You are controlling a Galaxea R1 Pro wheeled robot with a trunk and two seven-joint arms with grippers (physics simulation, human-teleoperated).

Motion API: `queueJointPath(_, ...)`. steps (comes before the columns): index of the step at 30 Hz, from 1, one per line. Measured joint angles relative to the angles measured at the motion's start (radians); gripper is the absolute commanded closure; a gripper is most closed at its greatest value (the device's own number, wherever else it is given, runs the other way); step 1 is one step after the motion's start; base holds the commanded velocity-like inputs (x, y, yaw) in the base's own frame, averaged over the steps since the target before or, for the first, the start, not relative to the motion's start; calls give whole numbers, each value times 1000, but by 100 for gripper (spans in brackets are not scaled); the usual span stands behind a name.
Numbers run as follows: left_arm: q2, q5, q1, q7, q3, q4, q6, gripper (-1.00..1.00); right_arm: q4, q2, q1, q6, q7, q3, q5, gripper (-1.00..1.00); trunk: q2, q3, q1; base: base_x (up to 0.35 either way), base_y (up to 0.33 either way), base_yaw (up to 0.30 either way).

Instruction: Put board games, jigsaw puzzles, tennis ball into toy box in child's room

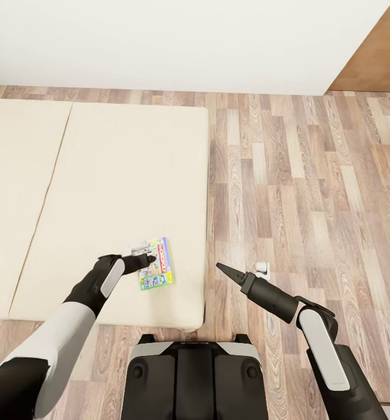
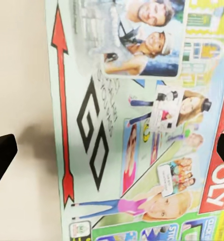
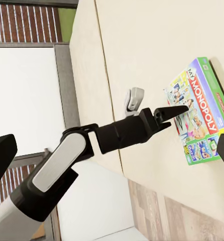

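Fingers of left gripper point(image 1: 141, 258) spread wide, gripping nothing, poised over board game point(image 1: 156, 271) flat on bed point(image 1: 101, 175) | right gripper point(image 1: 222, 268) idle beside bed, state unclear | progress: game unlifted, judged early.

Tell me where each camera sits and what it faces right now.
Head: up top, looking down at the beige mattress, wood floor, both arms and base.
Left wrist: close above the green-edged colourful Monopoly box; dark fingertips at the edges.
Right wrist: aimed sideways at the left gripper over that box.
All three share the box.
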Motion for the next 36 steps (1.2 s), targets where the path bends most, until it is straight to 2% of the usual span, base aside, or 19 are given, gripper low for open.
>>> queueJointPath(7, 2, 3, -1, -27, 0, 56, -56, -100, 0, 0, 0, 0, 0, 0, 0, -100, 0, 0, 0, 0, 0, 0)
queueJointPath(14, 17, 0, -3, -122, 0, 101, -94, -100, 0, 0, 0, 0, 0, 0, 0, -100, 0, 0, 0, 0, 0, 0)
queueJointPath(18, 29, -1, -3, -146, 0, 105, -104, -100, 0, 0, 0, 0, 0, 0, 0, -100, 0, 0, 0, 0, 0, 0)
queueJointPath(36, 33, -1, -3, -163, -4, 107, -125, -100, 0, 0, 0, 0, 0, 0, 0, -100, 0, 0, 0, 0, 0, 0)
